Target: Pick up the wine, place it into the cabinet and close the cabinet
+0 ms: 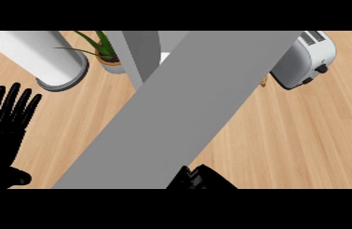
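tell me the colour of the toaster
The toaster is white with a black knob; head view.

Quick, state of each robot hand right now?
Left robot hand: open, holding nothing.
Right robot hand: cannot be told, mostly hidden.

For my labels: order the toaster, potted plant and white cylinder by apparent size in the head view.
white cylinder
toaster
potted plant
The toaster and plant are partly hidden, so their order is unsure.

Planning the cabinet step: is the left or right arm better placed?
Probably right: its black hand shows at the bottom centre, mostly hidden; the left hand rests open at the left edge.
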